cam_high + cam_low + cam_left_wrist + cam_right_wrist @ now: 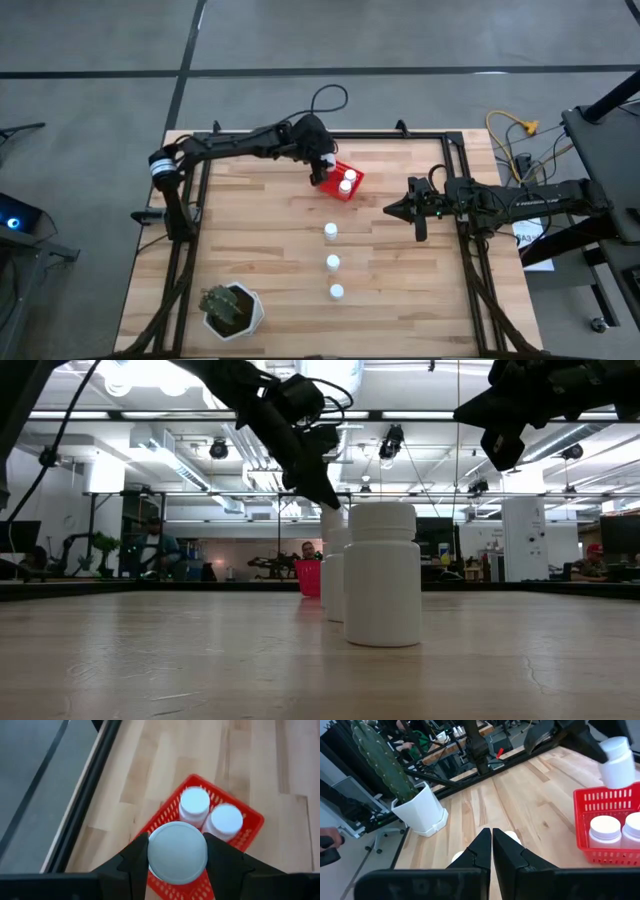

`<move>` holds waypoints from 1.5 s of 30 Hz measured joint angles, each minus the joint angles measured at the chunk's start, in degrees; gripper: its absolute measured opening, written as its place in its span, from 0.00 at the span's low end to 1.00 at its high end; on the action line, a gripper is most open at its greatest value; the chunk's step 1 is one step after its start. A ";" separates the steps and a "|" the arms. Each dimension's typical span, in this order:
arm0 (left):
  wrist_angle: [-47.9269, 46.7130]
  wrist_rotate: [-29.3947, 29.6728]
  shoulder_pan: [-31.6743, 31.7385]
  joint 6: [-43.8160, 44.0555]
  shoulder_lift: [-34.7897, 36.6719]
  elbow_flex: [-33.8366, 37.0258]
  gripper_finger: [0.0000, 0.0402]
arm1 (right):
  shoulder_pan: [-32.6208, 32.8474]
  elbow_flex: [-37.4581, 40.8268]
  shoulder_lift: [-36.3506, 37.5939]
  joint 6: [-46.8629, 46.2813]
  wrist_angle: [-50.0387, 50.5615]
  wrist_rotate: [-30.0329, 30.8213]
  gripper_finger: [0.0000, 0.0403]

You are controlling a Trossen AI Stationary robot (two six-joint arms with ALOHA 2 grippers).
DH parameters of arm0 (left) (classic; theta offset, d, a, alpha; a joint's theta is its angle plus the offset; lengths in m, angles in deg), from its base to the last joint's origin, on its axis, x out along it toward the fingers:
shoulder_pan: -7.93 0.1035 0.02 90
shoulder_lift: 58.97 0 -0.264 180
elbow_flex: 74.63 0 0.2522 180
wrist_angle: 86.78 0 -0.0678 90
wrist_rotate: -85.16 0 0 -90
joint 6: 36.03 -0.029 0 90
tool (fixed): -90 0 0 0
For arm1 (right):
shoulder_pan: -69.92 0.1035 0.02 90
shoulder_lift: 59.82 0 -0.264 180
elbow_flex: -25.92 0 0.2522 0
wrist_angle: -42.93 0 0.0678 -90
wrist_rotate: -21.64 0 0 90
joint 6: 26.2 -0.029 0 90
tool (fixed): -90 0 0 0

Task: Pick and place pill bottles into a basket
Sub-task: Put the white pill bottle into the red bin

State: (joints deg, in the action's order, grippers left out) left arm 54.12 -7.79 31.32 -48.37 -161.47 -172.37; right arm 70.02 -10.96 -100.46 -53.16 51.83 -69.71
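My left gripper (322, 166) is shut on a white pill bottle (177, 852) and hangs above the red basket (352, 192) at the table's far middle. Two bottles (194, 805) (225, 820) stand upright in the basket. Three more bottles (330, 231) (333, 263) (337, 292) stand in a row on the table, nearer than the basket. My right gripper (392, 210) is shut and empty, to the right of the row, above the table. The held bottle also shows in the right wrist view (617, 762). My left gripper pinches the bottle between its two fingers (136, 860), on opposite sides of its upper part (152, 854). The fingers come from above, pointing down. The bottle hangs cap up, slightly tilted, clear of the basket and over its left part.
A white hexagonal pot with a cactus (232, 308) stands at the table's near left corner. Black frame rails (190, 250) run along the table's left, right and far edges. Bare wood lies between the pot and the bottle row.
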 joint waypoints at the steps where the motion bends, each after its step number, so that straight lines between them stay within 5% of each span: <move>1: 0.44 -0.63 0.26 0.00 -0.20 -0.01 0.35 | 0.00 0.00 0.00 -0.02 0.00 0.02 0.02; 45: 9.98 -4.25 0.24 -0.04 -10.95 0.55 0.35 | 0.00 -0.02 0.04 -2.03 0.00 0.02 0.02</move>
State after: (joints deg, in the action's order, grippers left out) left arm 64.10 -12.04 31.57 -48.41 -172.42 -171.81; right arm 70.02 -10.98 -100.42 -55.20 51.83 -69.68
